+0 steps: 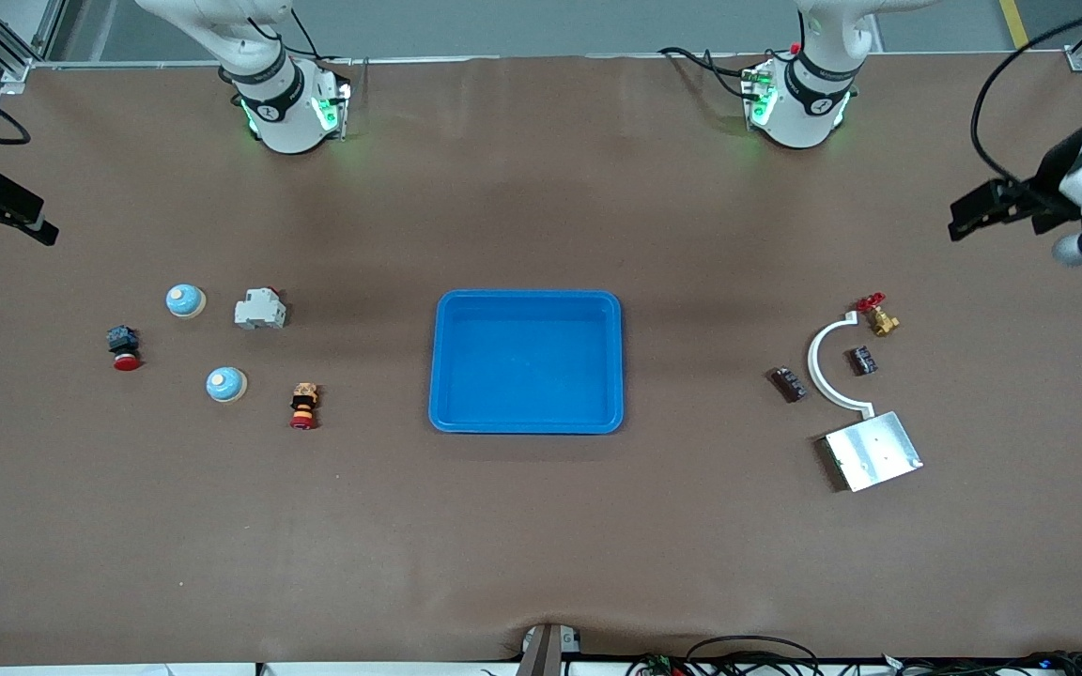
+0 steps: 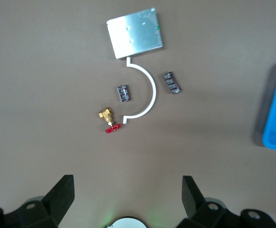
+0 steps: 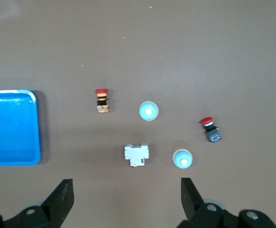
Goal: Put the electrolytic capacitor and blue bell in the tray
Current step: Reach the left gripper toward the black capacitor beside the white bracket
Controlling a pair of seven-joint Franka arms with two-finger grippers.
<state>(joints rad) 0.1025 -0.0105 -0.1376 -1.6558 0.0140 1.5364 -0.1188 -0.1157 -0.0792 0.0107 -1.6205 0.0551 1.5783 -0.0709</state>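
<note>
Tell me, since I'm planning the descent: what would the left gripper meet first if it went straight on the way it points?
Probably bare brown table. The left gripper, jaws open, points down just short of the small brass valve with a red handle; depth is unclear.

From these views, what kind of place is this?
Most likely a robotics lab bench: two arms bolted to a brown-covered table with metal framing at the corners, and small parts laid out either side of a blue tray, including bells and a brass valve.

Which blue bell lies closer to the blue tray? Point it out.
The blue bell beside the orange-and-red push button, nearer the front camera. The other bell sits by the white breaker, farther from the tray.
</note>
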